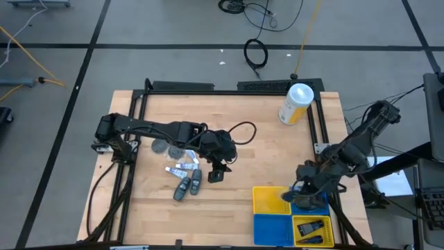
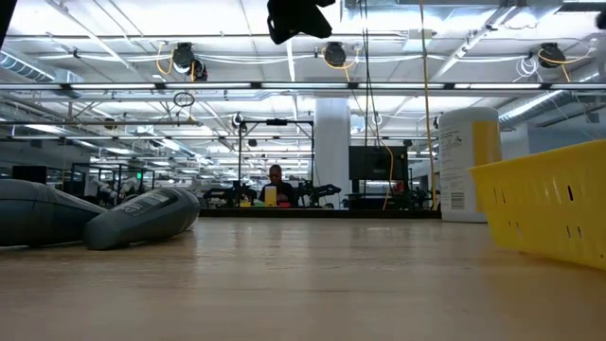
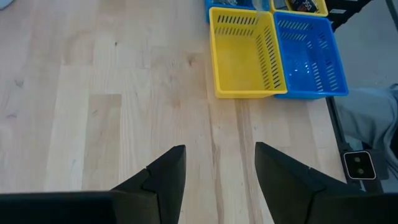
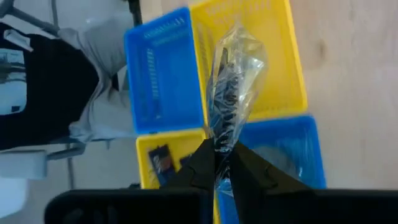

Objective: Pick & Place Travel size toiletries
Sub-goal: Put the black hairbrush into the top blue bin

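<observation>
The travel-size toiletries lie in a loose heap left of the table's middle: greyish round pieces in clear wrap (image 1: 164, 146), small white tubes (image 1: 182, 167) and dark grey oblong pieces (image 1: 187, 186). The oblong pieces (image 2: 142, 216) also show in the low view. My left gripper (image 1: 216, 172) hovers open just right of the heap, over bare wood (image 3: 221, 155). My right gripper (image 1: 295, 194) is over the baskets at the near right, shut on a clear-wrapped piece (image 4: 233, 81). My right gripper (image 4: 221, 152) pinches the clear wrap at one end (image 4: 222, 132) between its two fingers. The wrapped piece is lifted clear and reaches out beyond the fingertips, over the yellow basket (image 4: 280, 74) and the blue one beside it.
Four small baskets sit at the near right corner: yellow (image 1: 269, 199), blue (image 1: 272, 229), another yellow (image 1: 313, 230) holding a dark item, and a blue one under my right gripper. A white-and-yellow canister (image 1: 296, 103) stands at the far right. A black cable (image 1: 241, 130) loops near the left arm.
</observation>
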